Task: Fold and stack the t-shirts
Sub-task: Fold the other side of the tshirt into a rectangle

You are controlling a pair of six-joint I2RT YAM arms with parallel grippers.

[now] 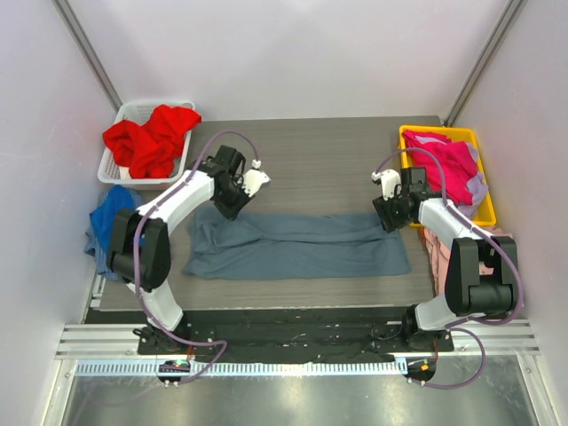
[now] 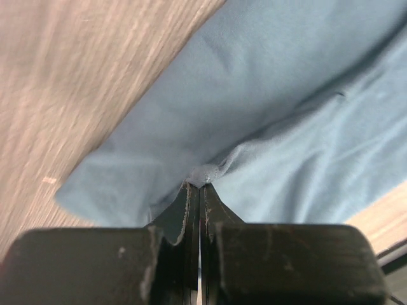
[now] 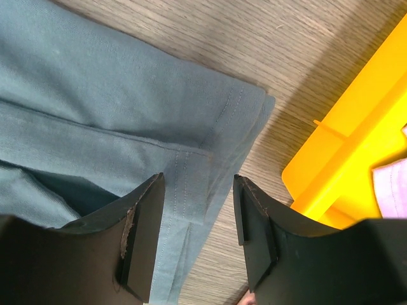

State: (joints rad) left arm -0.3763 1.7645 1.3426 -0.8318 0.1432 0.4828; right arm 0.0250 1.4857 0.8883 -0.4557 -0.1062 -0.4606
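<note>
Top view: grey shirt (image 1: 297, 244) lies mid-table. Left gripper (image 1: 232, 207) is pinched tight on its 10 o'clock corner, while right gripper (image 1: 388, 220) jaws sit apart over the 2 o'clock corner.

Our left pincer (image 2: 200, 187) is pinched tight, pointing down; our right pincer (image 3: 198, 183) hangs low with its jaws apart.

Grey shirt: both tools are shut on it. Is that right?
No. Only the left tool is shut on the grey shirt; the right tool is open over its edge, as the right wrist view shows.
</note>
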